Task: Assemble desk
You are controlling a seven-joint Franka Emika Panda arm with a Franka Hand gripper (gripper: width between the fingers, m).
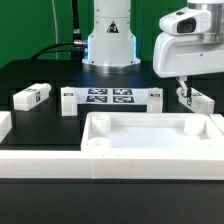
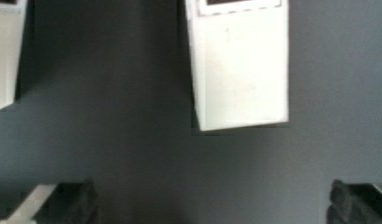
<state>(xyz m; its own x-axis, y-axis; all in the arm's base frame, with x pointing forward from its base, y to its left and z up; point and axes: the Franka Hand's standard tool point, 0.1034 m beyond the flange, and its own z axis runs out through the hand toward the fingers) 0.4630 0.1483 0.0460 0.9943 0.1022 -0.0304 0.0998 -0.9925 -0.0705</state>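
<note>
The white rimmed desk top (image 1: pixel 150 135) lies at the front of the black table. Short white tagged legs lie behind it: one at the exterior view's left (image 1: pixel 32 96), one beside the marker board (image 1: pixel 68 101), one on the board's other side (image 1: pixel 155 98), and one at the right (image 1: pixel 197 101). My gripper (image 1: pixel 181 90) hangs just above the right leg. In the wrist view that leg (image 2: pixel 238 65) lies lengthwise ahead of my gripper (image 2: pixel 209 205). The jaws stand wide apart with nothing between them. Only the dark fingertips (image 2: pixel 55 205) show.
The marker board (image 1: pixel 110 97) lies flat in front of the robot base (image 1: pixel 108 45). A white piece shows at the exterior view's far left edge (image 1: pixel 3 125). Another white part's edge (image 2: pixel 7 55) shows in the wrist view beside the leg.
</note>
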